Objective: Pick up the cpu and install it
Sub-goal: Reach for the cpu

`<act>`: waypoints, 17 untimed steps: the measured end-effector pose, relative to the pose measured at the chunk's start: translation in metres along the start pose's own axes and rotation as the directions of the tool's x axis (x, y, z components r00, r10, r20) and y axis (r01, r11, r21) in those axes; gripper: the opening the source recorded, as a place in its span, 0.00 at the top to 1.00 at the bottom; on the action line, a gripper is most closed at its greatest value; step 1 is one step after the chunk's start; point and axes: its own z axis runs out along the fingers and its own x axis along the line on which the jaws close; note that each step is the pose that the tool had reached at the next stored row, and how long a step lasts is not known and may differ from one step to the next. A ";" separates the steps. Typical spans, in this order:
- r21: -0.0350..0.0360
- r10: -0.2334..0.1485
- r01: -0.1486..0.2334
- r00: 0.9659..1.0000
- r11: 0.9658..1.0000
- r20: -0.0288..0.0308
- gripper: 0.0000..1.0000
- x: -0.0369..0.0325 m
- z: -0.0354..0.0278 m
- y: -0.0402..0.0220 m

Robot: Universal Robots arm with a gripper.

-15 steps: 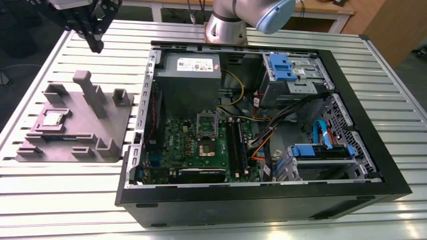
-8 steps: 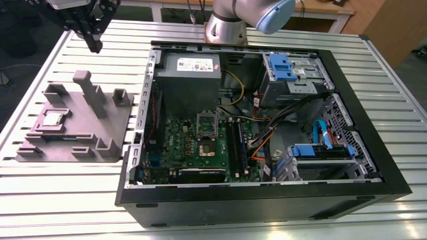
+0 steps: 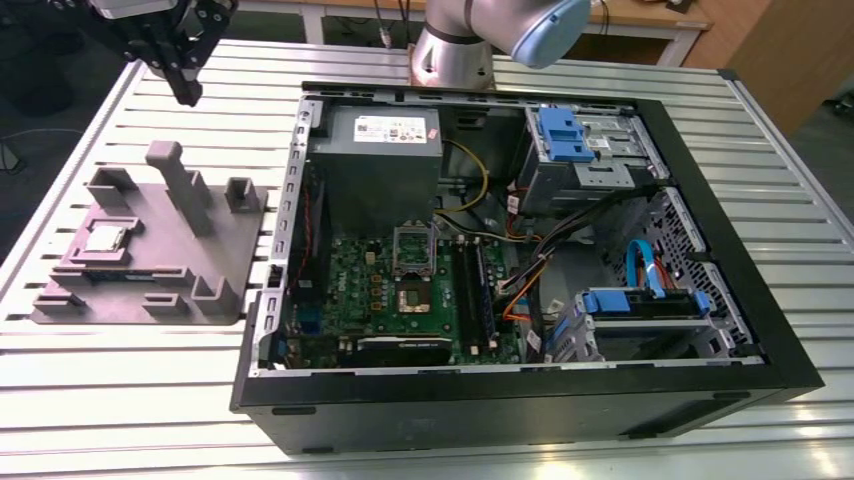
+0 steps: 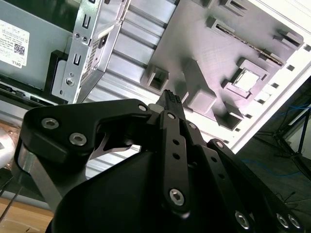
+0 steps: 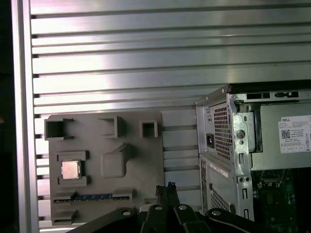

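Exterior view: claw, upper left of frame, closed, holding nothing, above tabletop. Chip lies flat in gray tray, left of frame, well apart. Reaching it well: centre squarely overhead, descend level.

The exterior view's top edge cuts off the claw's upper body and most of the arm. In the second wrist view the claw's black housing hides part of the gray holder from me. The cpu is too small for me to judge its markings.
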 end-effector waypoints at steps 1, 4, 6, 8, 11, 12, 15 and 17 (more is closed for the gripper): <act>0.000 0.000 0.000 1.000 1.000 0.000 0.89 0.0002 0.0000 0.0000; 0.000 0.000 0.000 1.000 1.000 0.000 0.89 0.0004 0.0000 0.0000; 0.000 0.000 0.000 1.000 1.000 0.000 0.89 0.0012 -0.0001 -0.0001; 0.000 0.000 0.000 1.000 1.000 0.000 0.89 0.0025 0.0000 -0.0002; 0.000 0.000 0.000 1.000 1.000 0.000 0.89 0.0038 -0.0001 -0.0003; 0.000 0.000 0.000 1.000 1.000 0.000 0.89 0.0043 -0.0001 -0.0003; 0.000 0.000 0.000 1.000 1.000 0.000 0.89 0.0055 -0.0001 -0.0004; 0.000 0.000 0.000 1.000 1.000 0.000 0.89 0.0061 -0.0002 -0.0005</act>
